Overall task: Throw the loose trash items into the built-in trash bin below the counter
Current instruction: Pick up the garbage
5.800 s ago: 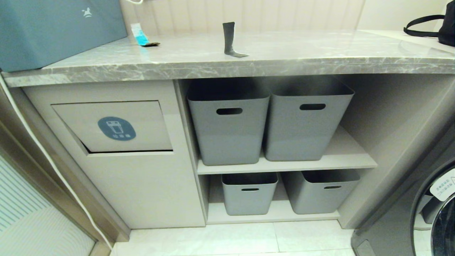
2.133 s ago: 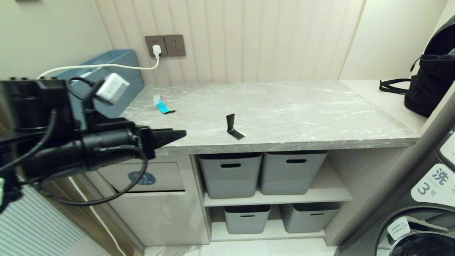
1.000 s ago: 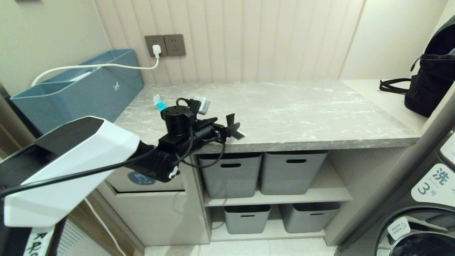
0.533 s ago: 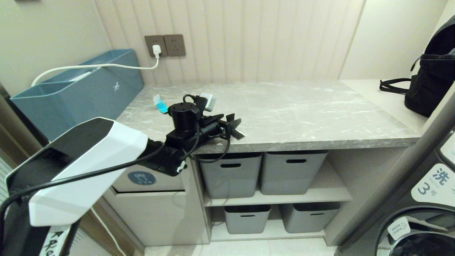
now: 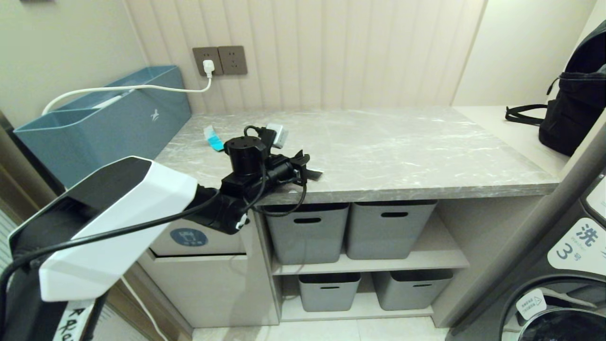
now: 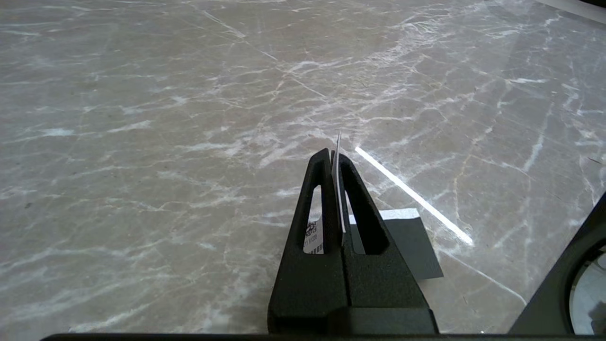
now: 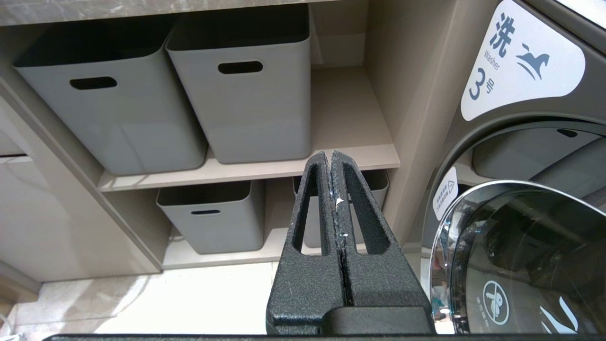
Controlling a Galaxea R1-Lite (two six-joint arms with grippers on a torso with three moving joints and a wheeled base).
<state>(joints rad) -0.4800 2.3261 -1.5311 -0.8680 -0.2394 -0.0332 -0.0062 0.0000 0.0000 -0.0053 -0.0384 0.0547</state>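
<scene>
Now the left gripper (image 5: pixel 303 166) is reaching over the front edge of the marble-look tabletop (image 5: pixel 378 147), its jaws pinching the upright flap of the dark grey bent strip (image 6: pixel 407 239), which is sitting near that front edge. A second ago those jaws were standing wide around the flap; they have since come together on it. The left wrist view is showing what the head view hides: the thin sheet sandwiched edge-on between the black textured fingers (image 6: pixel 317 199), and the strip's flat matte foot lying on the veined slab. The turquoise-and-white wrapper piece (image 5: pixel 213 138) is lying farther back on the tabletop, toward the long blue box (image 5: pixel 109 123). Below the tabletop's left end, the beige bin flap (image 5: pixel 199 244) with its blue oval label is partly hidden by the arm. The right gripper (image 7: pixel 331 199) is hanging with jaws pressed together, empty, facing the smooth grey plastic tubs (image 7: pixel 246 85) and the washing machine (image 7: pixel 521 189).
</scene>
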